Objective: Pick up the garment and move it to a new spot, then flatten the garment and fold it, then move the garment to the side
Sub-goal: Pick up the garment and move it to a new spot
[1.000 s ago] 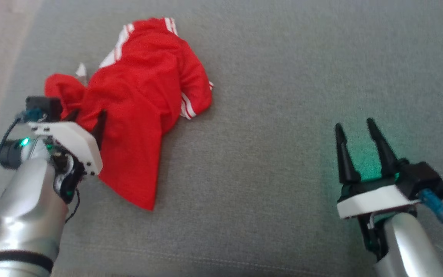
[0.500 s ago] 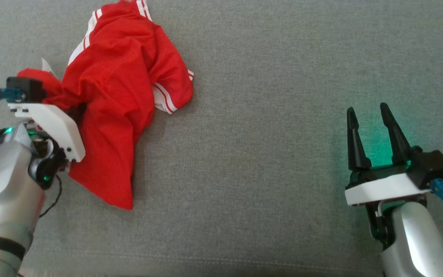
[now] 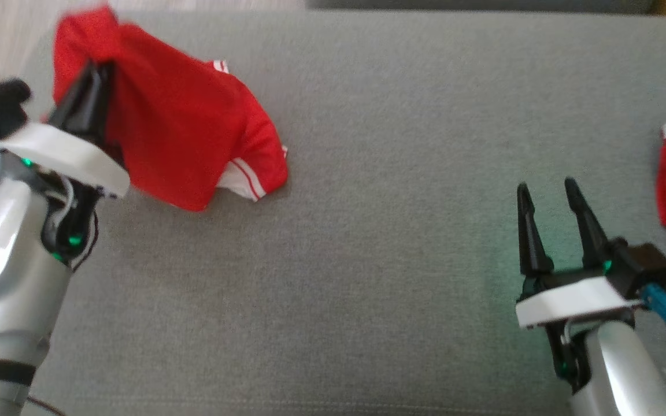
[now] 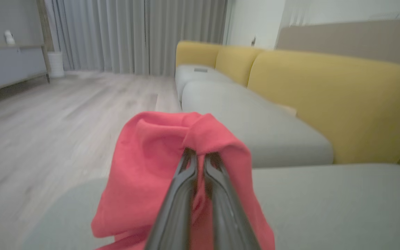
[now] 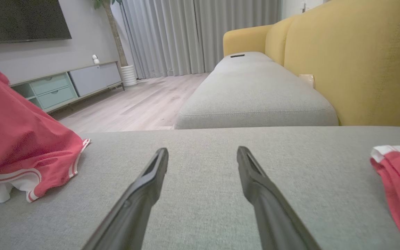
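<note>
Left hand [image 3: 95,72] clamped on bunched top of red garment [image 3: 182,133], raised at left end of grey cushion [image 3: 396,231]; hem [image 3: 246,180] rests on cushion. Right hand [image 3: 547,193] fingers apart, idle. We want more lift so hem clears, then slow carry, no regrip.

Silver forearm [image 3: 619,370], white-plated black right tool [image 3: 545,186]
</note>
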You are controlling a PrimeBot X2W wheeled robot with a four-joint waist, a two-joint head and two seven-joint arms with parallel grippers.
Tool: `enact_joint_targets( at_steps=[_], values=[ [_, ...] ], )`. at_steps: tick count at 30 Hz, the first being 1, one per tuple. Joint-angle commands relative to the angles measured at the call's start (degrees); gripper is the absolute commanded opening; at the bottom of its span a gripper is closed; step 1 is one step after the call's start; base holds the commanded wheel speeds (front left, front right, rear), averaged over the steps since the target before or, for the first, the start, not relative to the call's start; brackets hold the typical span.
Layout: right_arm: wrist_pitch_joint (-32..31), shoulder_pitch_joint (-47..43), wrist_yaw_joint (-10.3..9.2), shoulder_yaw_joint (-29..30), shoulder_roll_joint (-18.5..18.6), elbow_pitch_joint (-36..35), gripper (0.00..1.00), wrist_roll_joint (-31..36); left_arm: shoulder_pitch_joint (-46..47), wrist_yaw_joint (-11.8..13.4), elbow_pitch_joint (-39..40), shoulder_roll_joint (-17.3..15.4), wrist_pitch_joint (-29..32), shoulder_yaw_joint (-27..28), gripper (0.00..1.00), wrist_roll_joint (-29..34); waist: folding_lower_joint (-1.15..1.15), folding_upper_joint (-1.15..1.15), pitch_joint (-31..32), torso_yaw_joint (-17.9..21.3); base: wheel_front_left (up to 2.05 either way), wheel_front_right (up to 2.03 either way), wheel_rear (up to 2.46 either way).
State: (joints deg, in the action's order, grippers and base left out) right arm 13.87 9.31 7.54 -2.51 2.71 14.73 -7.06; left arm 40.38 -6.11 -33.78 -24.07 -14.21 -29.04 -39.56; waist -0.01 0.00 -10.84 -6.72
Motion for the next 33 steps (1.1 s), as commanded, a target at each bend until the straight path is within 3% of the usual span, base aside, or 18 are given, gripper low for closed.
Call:
enact_joint_targets(
  at_steps=[1,7,13,22,28,32,33],
  values=[
    [0.7,-0.3,-0.05,-1.5,0.2,-1.5,1.00,-0.4,1.1,0.8,4.4,-2.5,-0.7,4.3,0.00,1.2,0.01,0.00,2.1,1.1,0.00,0.00,0.00],
    [0.8,-1.1,-0.05,-1.9,0.2,-1.3,1.00,-1.4,-5.2,3.4,20.9,0.8,-0.8,13.8,0.00,5.9,0.01,0.00,3.9,4.2,0.00,0.00,0.00],
    [1.0,-0.7,-0.05,-2.6,0.2,-1.3,1.00,-2.1,-6.1,2.9,27.3,4.1,-0.8,14.3,0.00,9.1,0.01,0.00,3.2,8.0,0.00,0.00,0.00],
    [1.1,1.6,-0.05,-5.4,0.2,-1.3,1.00,-4.9,1.9,1.8,25.6,9.3,-0.1,8.2,0.00,11.5,0.01,0.00,-0.2,16.5,0.00,0.00,0.00],
    [1.1,3.4,-0.05,-7.9,0.2,-2.2,1.00,-7.8,8.4,0.9,18.5,13.3,0.4,3.5,0.00,13.5,0.01,0.00,-2.4,22.7,0.00,0.00,0.00],
    [1.1,3.7,-0.05,-8.9,0.2,-2.3,1.00,-8.7,11.2,0.7,13.4,15.6,0.7,2.5,0.00,13.2,0.01,0.00,-2.8,24.6,0.00,0.00,0.00],
    [1.1,3.6,-0.05,-9.1,0.2,-2.3,1.00,-8.9,12.0,0.7,11.6,16.2,0.7,2.3,0.50,13.2,0.01,0.00,-2.8,25.0,0.00,0.00,0.00]
  ],
)
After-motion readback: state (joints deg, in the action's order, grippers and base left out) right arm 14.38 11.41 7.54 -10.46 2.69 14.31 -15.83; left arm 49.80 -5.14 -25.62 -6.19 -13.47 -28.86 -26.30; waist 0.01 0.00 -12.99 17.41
